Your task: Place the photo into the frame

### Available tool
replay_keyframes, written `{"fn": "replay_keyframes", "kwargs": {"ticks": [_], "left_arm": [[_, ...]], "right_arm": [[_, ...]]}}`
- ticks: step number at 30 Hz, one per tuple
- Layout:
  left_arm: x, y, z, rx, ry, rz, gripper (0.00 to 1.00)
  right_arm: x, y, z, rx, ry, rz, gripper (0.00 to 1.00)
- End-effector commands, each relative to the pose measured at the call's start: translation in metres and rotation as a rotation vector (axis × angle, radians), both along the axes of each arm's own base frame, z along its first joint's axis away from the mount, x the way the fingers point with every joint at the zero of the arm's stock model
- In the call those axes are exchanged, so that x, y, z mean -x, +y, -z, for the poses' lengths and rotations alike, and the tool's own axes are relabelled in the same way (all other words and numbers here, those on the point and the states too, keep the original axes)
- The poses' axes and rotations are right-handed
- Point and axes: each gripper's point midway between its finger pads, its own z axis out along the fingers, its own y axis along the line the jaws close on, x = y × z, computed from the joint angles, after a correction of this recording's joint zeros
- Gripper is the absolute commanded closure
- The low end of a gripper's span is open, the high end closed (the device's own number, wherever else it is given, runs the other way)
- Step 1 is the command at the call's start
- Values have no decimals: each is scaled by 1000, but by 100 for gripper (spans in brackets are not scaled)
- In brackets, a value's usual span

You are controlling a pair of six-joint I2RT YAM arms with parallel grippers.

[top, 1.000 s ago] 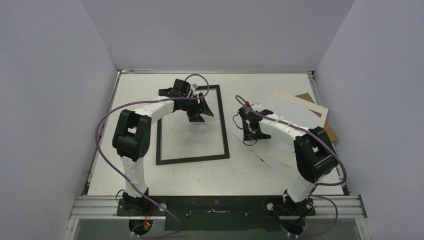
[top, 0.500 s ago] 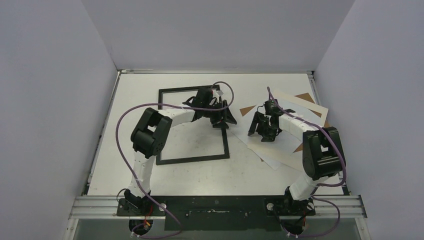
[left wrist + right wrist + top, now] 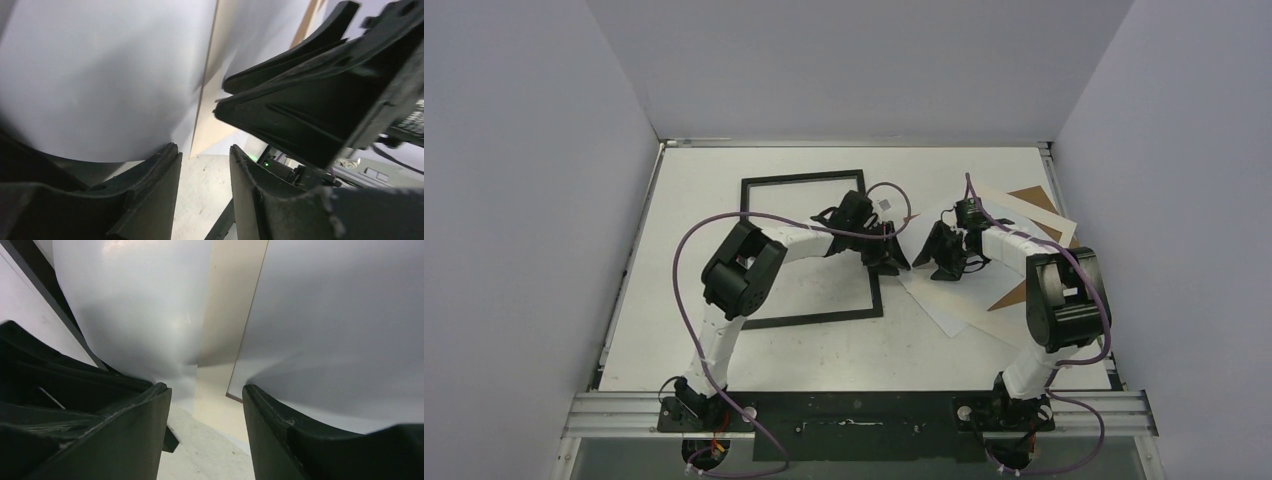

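top external: left gripper (image 3: pixel 892 260), right gripper (image 3: pixel 934 262) face-to-face beside frame (image 3: pixel 804 176)
jaws: both spread, empty
hidden: pale sheet's (image 3: pixel 135 305) underside

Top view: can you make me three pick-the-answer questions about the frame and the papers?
1. Where do the papers lie, seen from the frame?
A. To its left
B. To its right
C. Inside it

2. What colour is the frame?
A. Black
B. Red
C. Yellow

3. How is the frame right now?
A. Filled with a picture
B. Lying flat and empty
C. Standing upright

Answers:
1 B: the pile lies past the frame's right bar.
2 A: all its bars that show are black.
3 B: bare table shows through its middle.
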Motion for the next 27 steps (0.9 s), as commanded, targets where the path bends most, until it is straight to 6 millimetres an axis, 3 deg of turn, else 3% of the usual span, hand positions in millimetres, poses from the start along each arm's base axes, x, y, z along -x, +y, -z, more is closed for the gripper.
{"fn": "replay_keyframes", "kwargs": {"ticks": [1, 6, 11, 17, 22, 27], "left_arm": [[6, 3, 6, -122, -1, -22, 61], [20, 21, 27, -297, 20, -82, 57], [27, 6, 24, -197, 61, -102, 57], [31, 6, 35, -271, 77, -143, 57], [34, -3, 26, -191, 112, -159, 61], [30, -11, 1, -103, 83, -141, 65]], "right_arm": [[3, 8, 10, -56, 70, 65, 44], [1, 8, 8, -62, 82, 98, 44], [6, 10, 16, -80, 109, 101, 45], [12, 14, 20, -111, 129, 99, 45], [9, 19, 17, -160, 117, 95, 44], [3, 30, 6, -246, 83, 71, 41]]}}
